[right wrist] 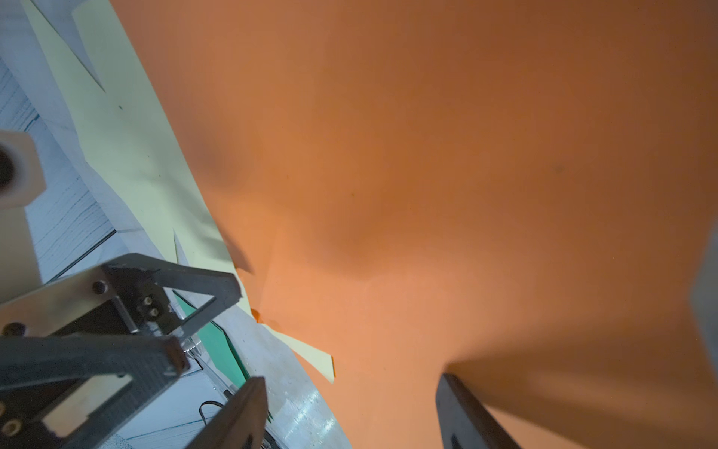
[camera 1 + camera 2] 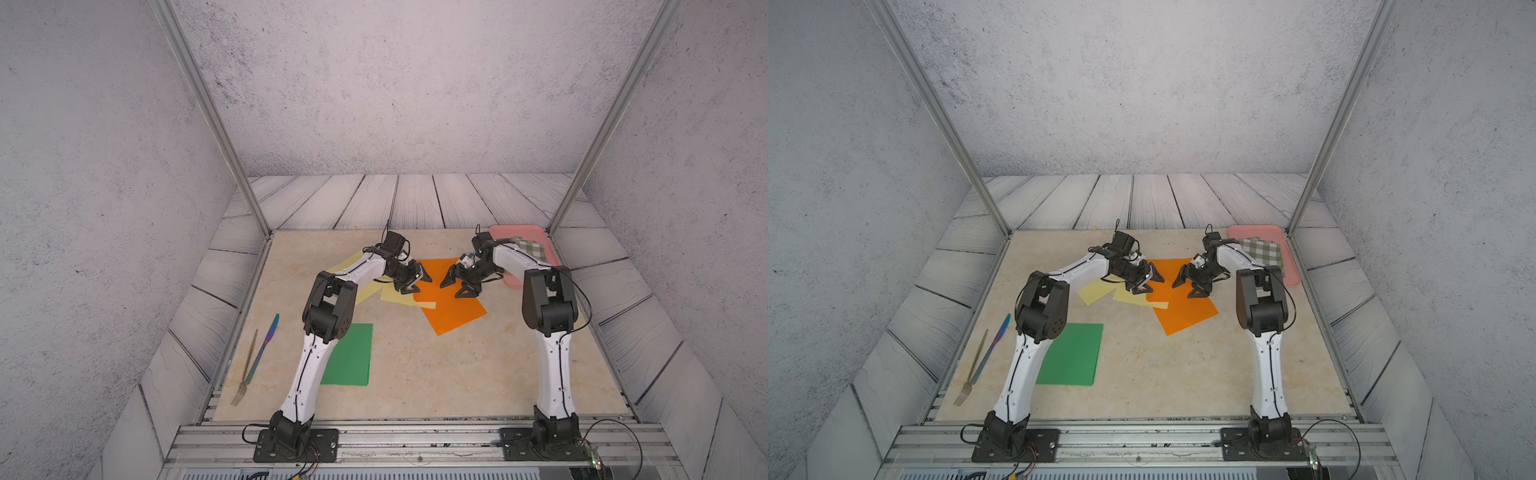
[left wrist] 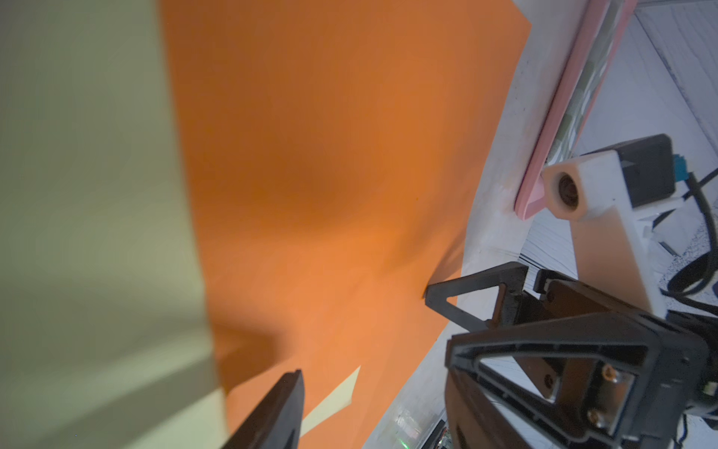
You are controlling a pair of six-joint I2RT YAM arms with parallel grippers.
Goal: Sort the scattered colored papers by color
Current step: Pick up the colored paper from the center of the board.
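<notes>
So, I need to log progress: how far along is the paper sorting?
Done: the green paper lies apart at the front, looking like one pile. In hand: nothing is gripped; the left gripper and right gripper stand open over the orange papers, which overlap askew. To do: the pale yellow papers are spread out, one corner overlapping the orange.

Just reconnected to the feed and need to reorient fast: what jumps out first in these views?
The bright orange paper in the middle of the table stands out first. The left end effector and right end effector face each other over it, both open. Next comes the green paper, lying apart at the near left, and then the pale yellow paper, which overlaps the orange sheet's left side.
</notes>
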